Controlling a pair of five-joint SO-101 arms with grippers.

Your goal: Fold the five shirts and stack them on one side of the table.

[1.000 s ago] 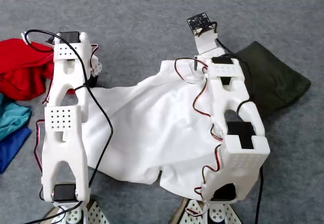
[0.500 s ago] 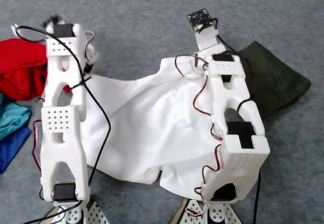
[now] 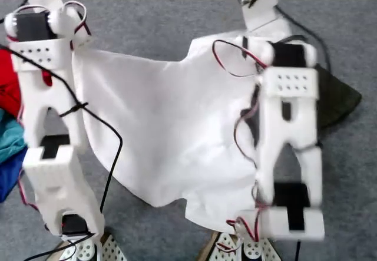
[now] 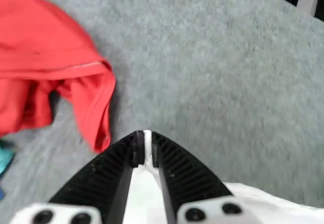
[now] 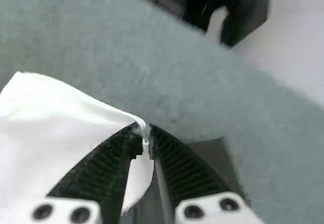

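White cloth covers the middle of the grey counter (image 3: pixel 153 25). It is a white shirt (image 3: pixel 171 125) spread wide between the two arms, with its far edge running unevenly from one pincer to the other.

The left pincer (image 4: pixel 143 139) is clenched on one far corner of that shirt. A thin fold of white cloth shows pinched between its black ribbed jaws, and more cloth trails back under the wrist. The right pincer (image 5: pixel 145 137) is likewise clenched on the other far corner, with a small peak of fabric caught at the jaw tips. Both corners are held above the counter. The shirt's near hem sags in folds onto the counter close to the bases of the left arm (image 3: pixel 50 125) and the right arm (image 3: pixel 288 125).

A red shirt (image 4: pixel 45 67) lies in a loose heap on the counter's left side, near the left pincer and apart from the white shirt. Closer to the left arm's base, a teal shirt (image 3: pixel 9 137) and a blue shirt (image 3: pixel 7 178) lie touching each other at the same edge. A dark green shirt (image 3: pixel 339 96) lies flat on the right side, partly hidden by the right arm.
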